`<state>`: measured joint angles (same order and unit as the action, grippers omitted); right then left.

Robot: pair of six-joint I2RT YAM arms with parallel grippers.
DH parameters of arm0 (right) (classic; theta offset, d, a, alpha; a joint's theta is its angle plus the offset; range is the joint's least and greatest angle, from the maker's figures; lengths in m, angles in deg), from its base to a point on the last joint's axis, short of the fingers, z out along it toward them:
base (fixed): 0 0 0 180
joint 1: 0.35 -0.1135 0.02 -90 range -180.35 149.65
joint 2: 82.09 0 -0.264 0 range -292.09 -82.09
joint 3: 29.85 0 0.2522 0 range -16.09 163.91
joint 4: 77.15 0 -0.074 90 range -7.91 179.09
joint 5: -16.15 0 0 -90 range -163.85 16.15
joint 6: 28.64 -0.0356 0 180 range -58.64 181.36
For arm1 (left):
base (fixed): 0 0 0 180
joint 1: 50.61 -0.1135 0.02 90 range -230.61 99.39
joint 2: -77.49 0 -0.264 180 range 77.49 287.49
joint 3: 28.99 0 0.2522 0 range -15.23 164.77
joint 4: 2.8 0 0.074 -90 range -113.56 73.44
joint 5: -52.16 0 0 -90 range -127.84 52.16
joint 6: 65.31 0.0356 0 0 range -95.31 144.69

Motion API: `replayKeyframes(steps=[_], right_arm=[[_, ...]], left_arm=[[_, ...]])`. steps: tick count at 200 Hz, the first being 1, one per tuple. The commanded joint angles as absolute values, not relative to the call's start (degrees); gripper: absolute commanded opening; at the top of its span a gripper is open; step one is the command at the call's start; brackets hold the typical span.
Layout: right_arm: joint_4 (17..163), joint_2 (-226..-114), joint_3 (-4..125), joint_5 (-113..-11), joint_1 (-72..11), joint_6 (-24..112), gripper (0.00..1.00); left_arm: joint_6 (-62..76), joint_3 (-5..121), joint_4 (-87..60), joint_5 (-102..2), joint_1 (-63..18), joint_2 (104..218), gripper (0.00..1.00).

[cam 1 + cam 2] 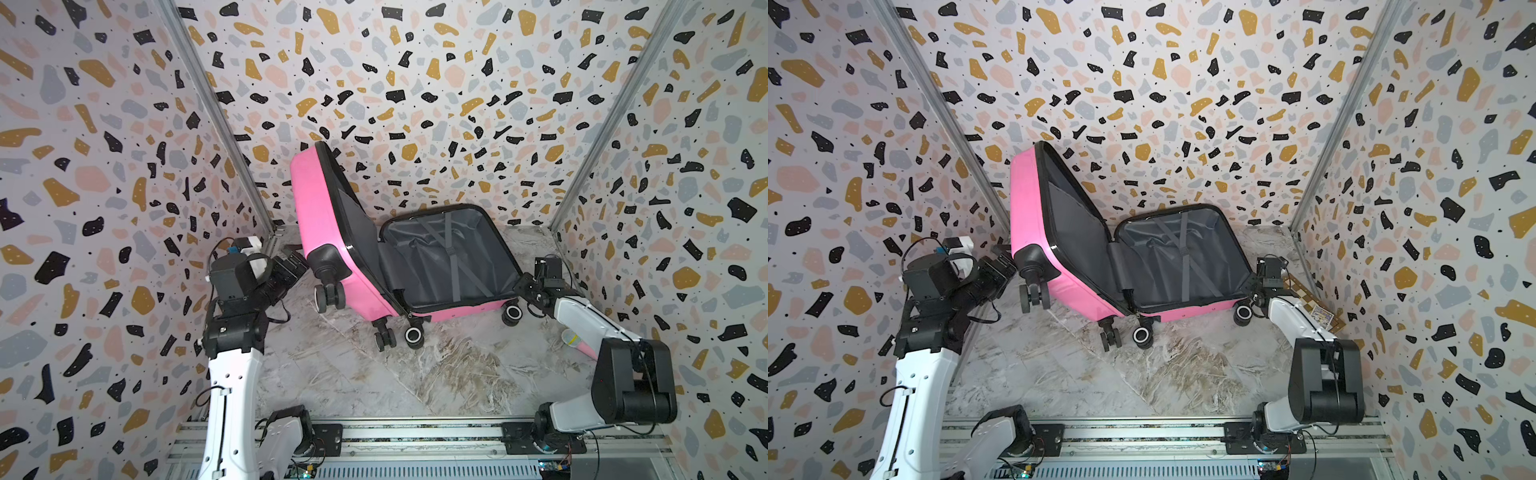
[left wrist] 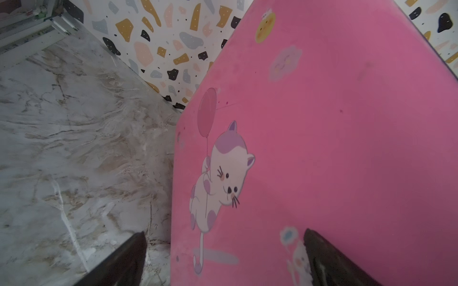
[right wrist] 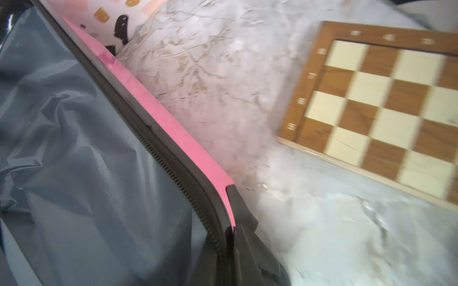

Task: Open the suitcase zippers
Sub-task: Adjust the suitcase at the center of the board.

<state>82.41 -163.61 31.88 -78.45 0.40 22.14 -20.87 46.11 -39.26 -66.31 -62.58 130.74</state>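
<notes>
I see the suitcase (image 1: 332, 216) open at the back of the surface (image 1: 374, 374). One half lies flat with the grey lining up, and the other is raised, leaning toward the left arm. The zippers (image 3: 158, 158) edge both rims, undone. The left hand (image 2: 224, 234) is wide, just beside the raised shell. The right hand (image 1: 525, 286) is near the flat half's corner, nearly closed. A chessboard (image 3: 384, 99) lies nearby.

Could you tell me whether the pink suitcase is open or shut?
Open. In both top views, one half of the suitcase stands tilted up while the other lies flat on the table, its grey lining exposed.
</notes>
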Motion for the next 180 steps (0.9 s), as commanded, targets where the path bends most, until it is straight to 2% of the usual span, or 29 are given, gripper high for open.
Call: replayKeyframes(steps=[1,61,141,180], right_arm=[[75.34,-162.52,26.81,-77.86,1.45,22.19,0.00],[75.72,-162.17,26.82,-75.50,1.38,25.68,0.00],[76.33,-162.04,26.04,-73.99,1.38,24.64,0.00],[76.96,-161.59,25.31,-73.20,0.71,23.93,0.00]], left_arm=[[-18.66,49.92,-36.17,-68.16,-62.42,130.91,0.99],[-16.13,52.37,-40.97,-65.52,-63.83,129.06,0.99],[-8.13,63.54,-54.33,-59.35,-64.32,127.90,0.99],[-5.86,67.33,-57.16,-60.87,-64.29,128.97,0.99]])
